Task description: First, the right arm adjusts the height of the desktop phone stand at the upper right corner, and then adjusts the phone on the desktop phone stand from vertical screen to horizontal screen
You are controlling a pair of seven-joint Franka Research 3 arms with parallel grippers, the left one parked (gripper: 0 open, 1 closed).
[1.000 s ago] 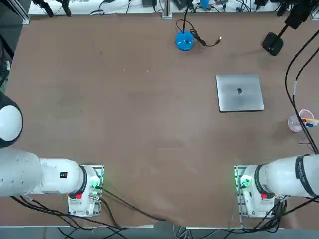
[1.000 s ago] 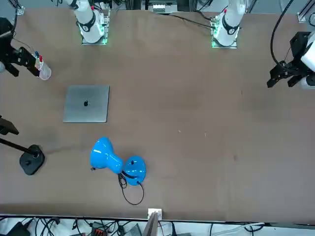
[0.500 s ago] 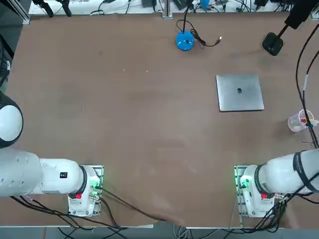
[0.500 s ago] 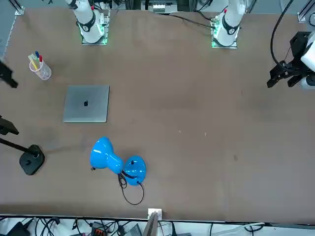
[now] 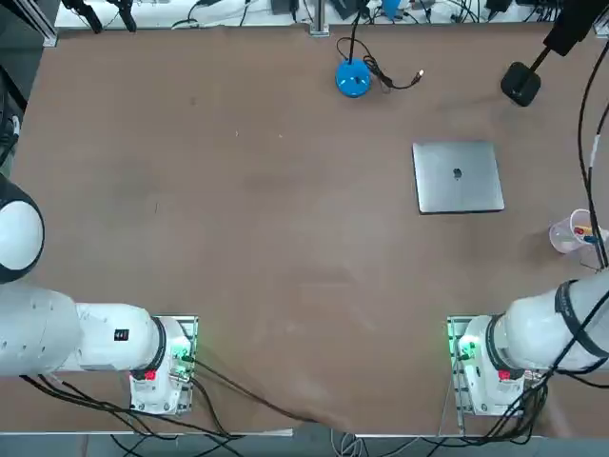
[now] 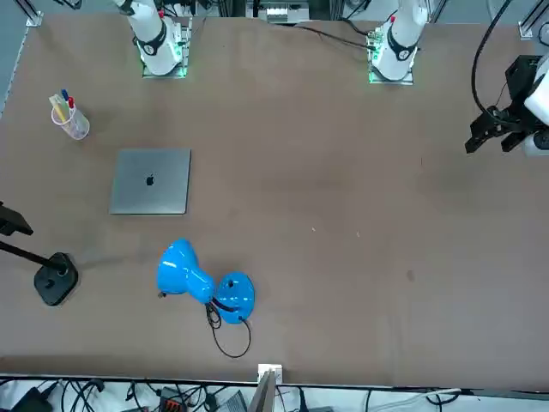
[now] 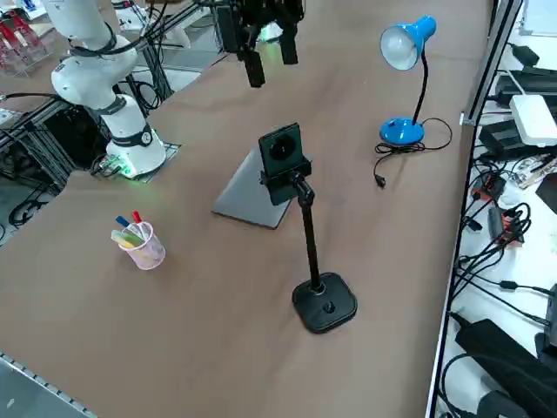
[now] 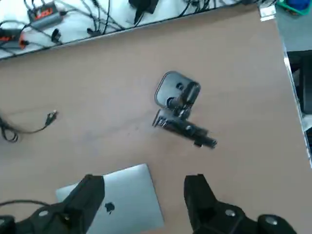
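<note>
R gripper (image 8: 144, 195) up in the air, well clear of the table (image 5: 238, 190), looking straight down; fingers (image 8: 90, 192) spread apart w/ bare gap between, nothing held. Not visible in top or front views; only the right arm (image 5: 538, 333) base end shows there, near table corner, lit green.

Seen from wrist cam: desktop phone stand (image 8: 170, 90) beyond the fingertips, not touching, well apart from them. Rounded-square black base flat on table, pole slanting off it toward the clamp. Phone (image 8: 185, 129) on the clamp, seen edge-on from above as a thin dark bar, sitting between stand base and the fingertips. Silver laptop (image 8: 122, 200) closed, directly under/between the fingers, partly hidden by one of them. Loose cable end (image 8: 51, 116) off to one side of laptop.

Side view: stand (image 7: 324, 300) upright near table's edge, pole leaning slightly, phone (image 7: 280, 152) at top in vertical orientation, tilted back. Laptop (image 7: 248, 196) just behind the pole from this angle, apart from base. Clear cup w/ pens (image 7: 139, 242) near laptop on arm's side. Blue desk lamp (image 7: 405, 83) farther along same edge as stand, cable trailing from its base. Dark gripper-like part near top of this view, can't tell for sure which arm's.

Top view: stand base (image 5: 520, 83) at far-right corner, phone (image 5: 569, 29) cut by frame edge.
</note>
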